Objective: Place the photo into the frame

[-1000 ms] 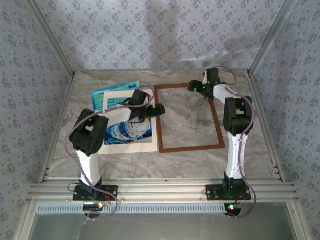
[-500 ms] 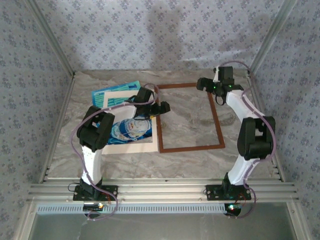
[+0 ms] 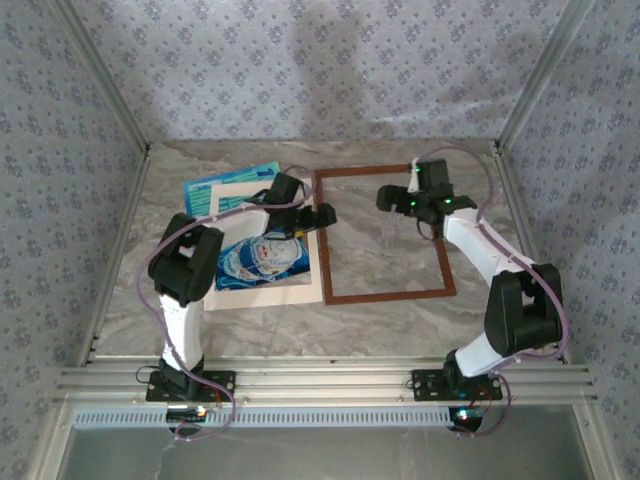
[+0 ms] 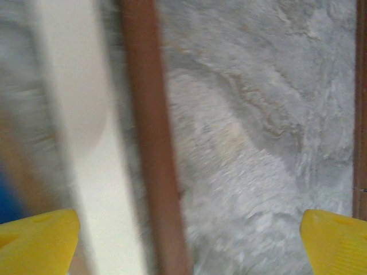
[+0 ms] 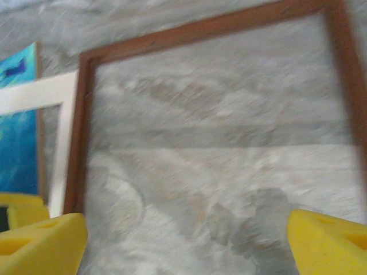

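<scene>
Photo is a blue-teal print with a white helmeted figure; it lies flat at the left of the worktop under a cream mat, whose window shows it; the reddish-brown frame lies just beside the mat's right edge, with bare worktop inside its narrow bars. My left gripper hangs over the frame's left bar with the photo just to its left, jaws spread wide and empty; my right gripper is over the frame's far part, well apart from the photo, jaws also apart and holding nothing. The overhead view shows part of the photo and all four bars; my right wrist view catches a teal strip of it past the mat; my left wrist view, blurred, has the frame bar and mat between my yellow fingertips.
</scene>
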Motion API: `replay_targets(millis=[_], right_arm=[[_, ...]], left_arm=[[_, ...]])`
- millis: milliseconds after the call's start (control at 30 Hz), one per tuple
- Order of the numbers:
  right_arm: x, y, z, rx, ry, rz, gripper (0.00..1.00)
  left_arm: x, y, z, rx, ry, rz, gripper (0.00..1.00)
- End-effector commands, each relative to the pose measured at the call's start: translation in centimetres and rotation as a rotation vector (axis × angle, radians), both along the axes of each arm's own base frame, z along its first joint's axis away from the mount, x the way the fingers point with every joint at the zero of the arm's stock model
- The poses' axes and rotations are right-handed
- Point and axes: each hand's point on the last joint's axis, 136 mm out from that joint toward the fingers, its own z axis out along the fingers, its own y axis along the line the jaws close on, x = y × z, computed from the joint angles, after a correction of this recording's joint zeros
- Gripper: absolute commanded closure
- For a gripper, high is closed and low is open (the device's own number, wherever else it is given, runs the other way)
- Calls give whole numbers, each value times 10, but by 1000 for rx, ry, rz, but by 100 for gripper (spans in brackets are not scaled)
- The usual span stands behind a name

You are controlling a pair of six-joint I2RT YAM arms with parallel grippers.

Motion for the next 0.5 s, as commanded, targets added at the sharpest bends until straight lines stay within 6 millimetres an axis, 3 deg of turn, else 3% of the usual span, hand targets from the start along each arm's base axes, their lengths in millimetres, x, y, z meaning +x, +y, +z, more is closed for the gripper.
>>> replay_targets(millis=[0,300,467], right_arm=[[-22,41,-7,29,30,30,20],[-50,151,-40,-12,65,140,45],[-53,206,-63,-45,111,211,54]], left_arm=[[-5,52,25,55,-49,77,2],[-64,151,15,142,-18,253,1],[-80,197,9,142,-26,386,1]])
